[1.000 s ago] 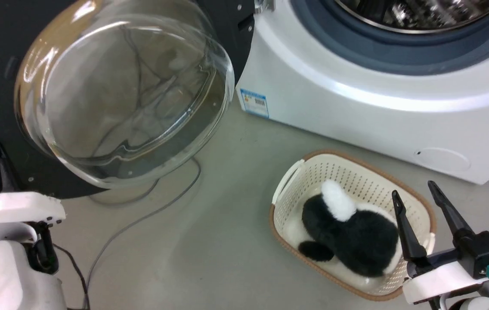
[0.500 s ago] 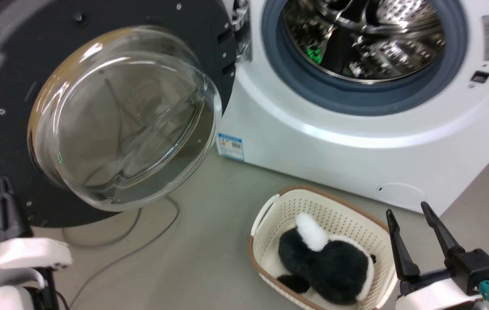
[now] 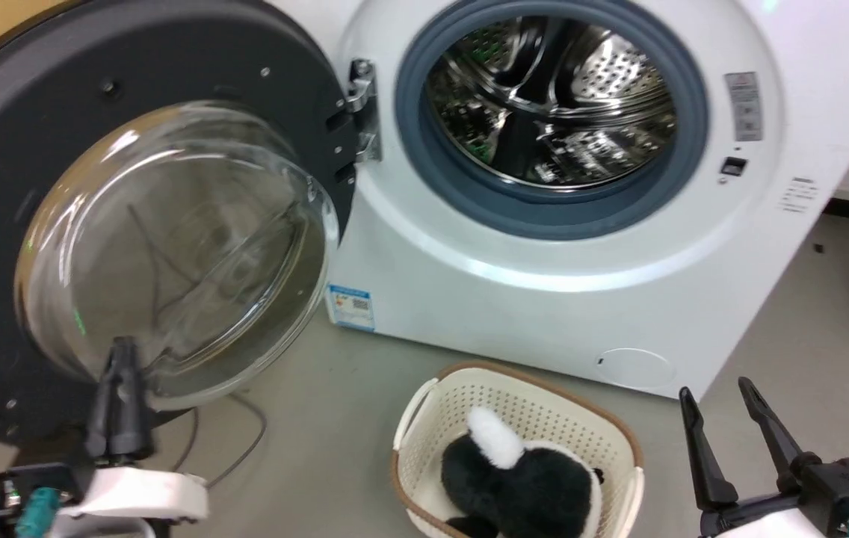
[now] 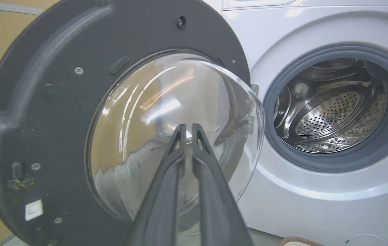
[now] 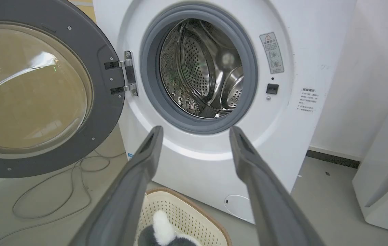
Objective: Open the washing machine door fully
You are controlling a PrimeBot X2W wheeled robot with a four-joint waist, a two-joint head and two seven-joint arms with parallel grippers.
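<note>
Washer (image 3: pixel 544 306) is standing straight ahead, with the drum (image 3: pixel 551 104) mouth fully exposed and the grey seal (image 3: pixel 409 149) ringing it. Door (image 3: pixel 13 112) is hanging swung wide on its hinge (image 3: pixel 363 112) at the washer's left side. Its inner face and glass bowl (image 3: pixel 170 246) are facing the robot.

Left end effector (image 3: pixel 123 355) is sitting at lower left in the head view, fingers nearly pressed together and gripping nothing. Its tips are overlapping the bowl's lower rim there. In the left wrist view they're pointing at the middle of the bowl. Can't tell if they're touching the glass.

Right end effector (image 3: pixel 716 388) is hovering at lower right, fingers spread open and empty, apart from the washer and just right of the basket (image 3: pixel 630 456).

Basket is sitting on the floor (image 3: pixel 320 433) near the washer's front, below the round cap (image 3: pixel 634 368), and holding a black-and-white plush (image 3: pixel 522 478). Cable (image 3: pixel 249 448) is lying looped on the floor under the door. Blue label (image 3: pixel 350 306) is showing low on the washer front, just beside the bowl's edge.
</note>
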